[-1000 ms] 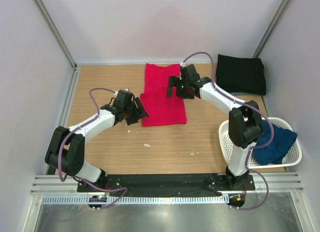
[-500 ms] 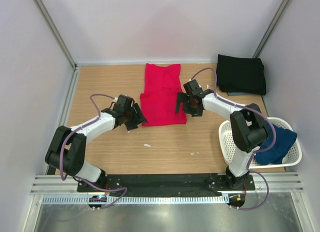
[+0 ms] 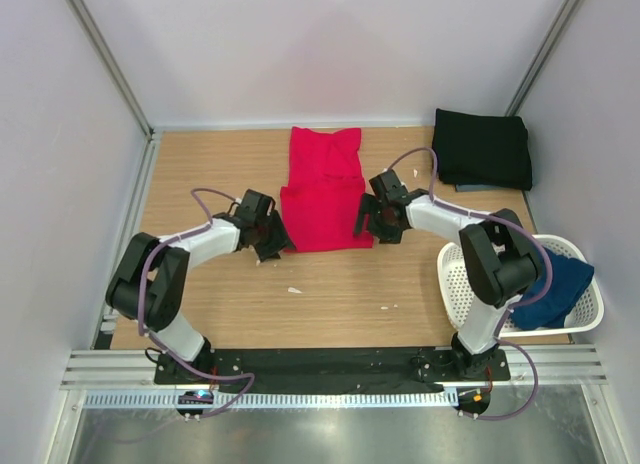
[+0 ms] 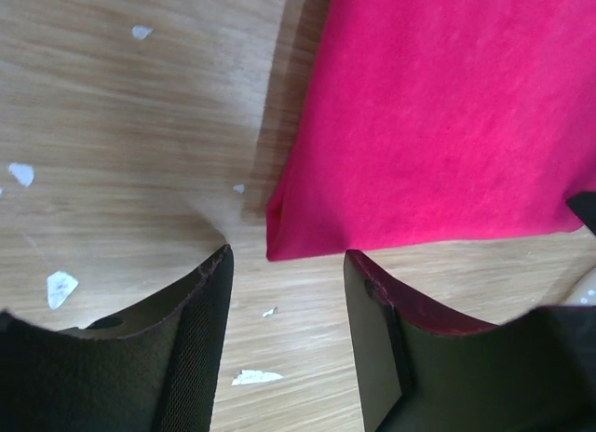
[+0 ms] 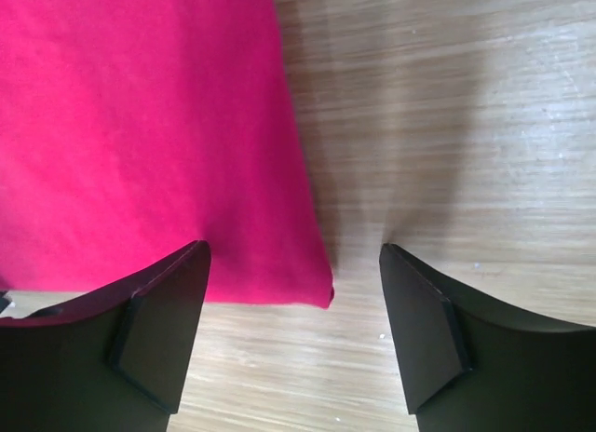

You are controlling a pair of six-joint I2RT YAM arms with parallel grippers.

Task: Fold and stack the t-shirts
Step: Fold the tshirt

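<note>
The bright red t-shirt [image 3: 325,189] lies flat mid-table, its near half doubled over into a wider rectangle. My left gripper [image 3: 272,239] sits low at its near left corner. In the left wrist view the left gripper [image 4: 287,260] is open, and the red cloth [image 4: 438,125] has its corner just ahead of the fingertips. My right gripper [image 3: 368,224] is at the near right corner. It [image 5: 293,255] is open, straddling the red corner [image 5: 140,125] without clamping it. A folded black t-shirt [image 3: 483,149] rests at the back right. The navy one [image 3: 552,289] is bunched in the basket.
The white perforated basket [image 3: 455,274] stands at the right near edge, beside the right arm's base. Small white scraps [image 3: 294,290] dot the wood near the left gripper [image 4: 61,285]. Walls close in at the back and both sides, and a metal rail runs along the left edge.
The right gripper came from the shirt's far right side down to its near right corner. The left gripper edged in toward the near left corner. Both jaws narrowed a little.
</note>
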